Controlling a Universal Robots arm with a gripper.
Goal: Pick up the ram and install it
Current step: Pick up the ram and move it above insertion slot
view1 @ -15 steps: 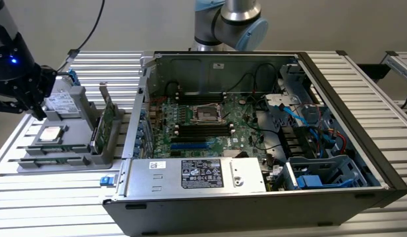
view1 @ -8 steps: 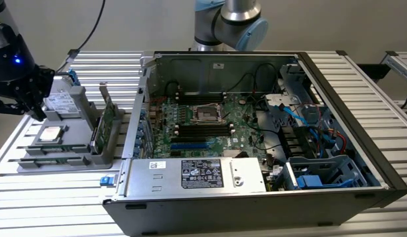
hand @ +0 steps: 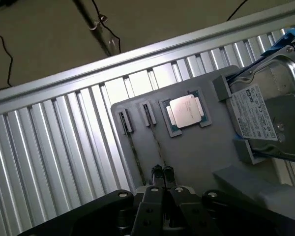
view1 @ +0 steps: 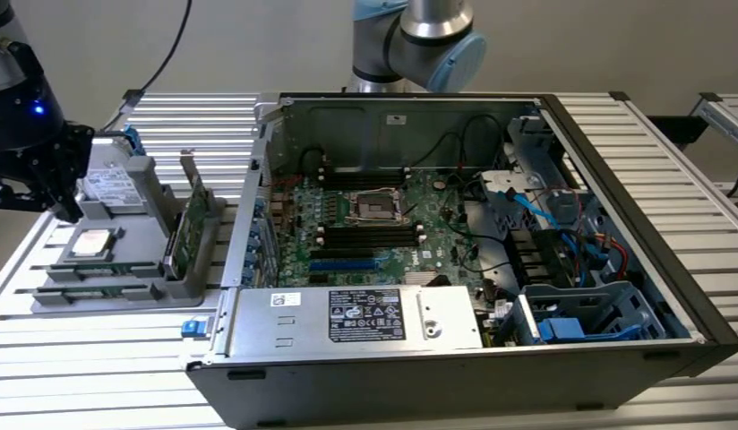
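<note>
The gripper (hand: 162, 171), its fingers pressed together, is hovering over the gray tray (hand: 196, 155), where the ram (hand: 154, 140) is standing on its thin edge in a narrow slot beside the CPU (hand: 185, 112), probably so that its flat sides are staying reachable.

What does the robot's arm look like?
The arm is made of round silver-grey tubes with light blue caps at the joints. Its gripper is black and blocky, with a small blue light glowing on the black wrist.
</note>
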